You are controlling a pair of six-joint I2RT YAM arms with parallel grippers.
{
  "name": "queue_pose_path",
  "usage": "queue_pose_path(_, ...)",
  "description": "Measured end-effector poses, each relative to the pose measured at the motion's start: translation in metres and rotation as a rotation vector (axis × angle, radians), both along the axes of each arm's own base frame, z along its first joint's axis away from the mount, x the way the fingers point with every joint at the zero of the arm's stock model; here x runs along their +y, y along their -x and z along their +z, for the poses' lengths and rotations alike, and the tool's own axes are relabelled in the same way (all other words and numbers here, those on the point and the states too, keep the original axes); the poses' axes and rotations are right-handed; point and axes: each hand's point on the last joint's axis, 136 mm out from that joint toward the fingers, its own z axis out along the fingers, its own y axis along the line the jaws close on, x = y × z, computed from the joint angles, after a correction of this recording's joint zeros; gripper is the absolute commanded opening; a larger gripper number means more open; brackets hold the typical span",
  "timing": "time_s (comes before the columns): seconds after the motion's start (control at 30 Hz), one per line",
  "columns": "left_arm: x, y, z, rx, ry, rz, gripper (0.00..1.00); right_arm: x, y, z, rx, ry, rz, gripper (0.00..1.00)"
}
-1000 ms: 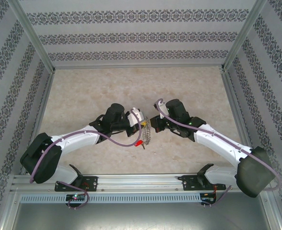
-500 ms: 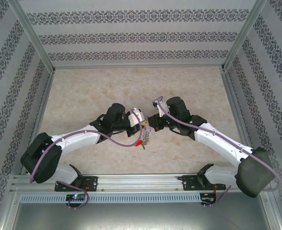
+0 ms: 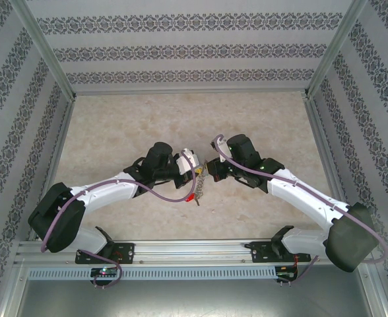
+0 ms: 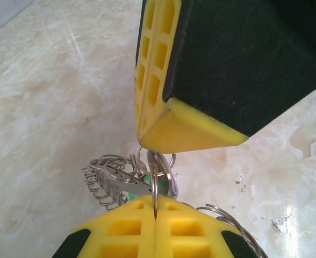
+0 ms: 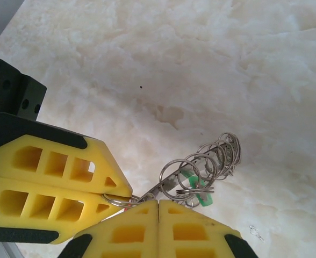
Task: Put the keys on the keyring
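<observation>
The keyring (image 3: pixel 199 183), a flat grey ring fringed with wire loops, hangs edge-on between the two arms above the table. My left gripper (image 3: pixel 195 173) is shut on one of its wire loops (image 4: pixel 155 185), which is clamped between the yellow fingertips (image 4: pixel 126 226). A key's red tag (image 3: pixel 191 196) dangles below. A green tag (image 5: pixel 199 191) hangs among the loops of the keyring (image 5: pixel 212 151), and a lilac edge (image 4: pixel 174 190) shows beside it. My right gripper (image 5: pixel 158 207) is shut, with its tip (image 4: pixel 152 144) touching the loops. Whether it pinches anything is hidden.
The marble-patterned table top (image 3: pixel 181 119) lies open behind the arms. Patterned walls with metal posts (image 3: pixel 49 53) close the left, right and back sides. An aluminium rail (image 3: pixel 194 249) runs along the near edge.
The right gripper pushed left into the keyring half a second ago and has since drawn back slightly. The left gripper and the hanging ring have barely moved.
</observation>
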Motion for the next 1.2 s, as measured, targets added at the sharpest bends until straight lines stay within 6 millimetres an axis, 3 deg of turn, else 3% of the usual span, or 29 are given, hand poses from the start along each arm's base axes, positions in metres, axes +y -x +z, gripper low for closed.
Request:
queue_pose_path(0.4,0.000,0.000,0.001,0.005,-0.008,-0.001,0.00,0.015,0.008,0.016,-0.017,-0.040,0.062,0.00)
queue_pose_path(0.63,0.000,0.001,0.001,0.012,-0.013,-0.003,0.26,0.011,0.003,0.016,-0.032,-0.017,0.033,0.00)
queue_pose_path(0.83,-0.001,0.002,0.004,0.016,-0.003,-0.002,0.36,-0.018,-0.005,-0.011,0.013,0.035,-0.069,0.00)
queue_pose_path(1.2,0.002,-0.001,0.023,-0.024,0.026,0.029,0.37,-0.062,0.003,-0.061,0.139,0.084,-0.212,0.00)
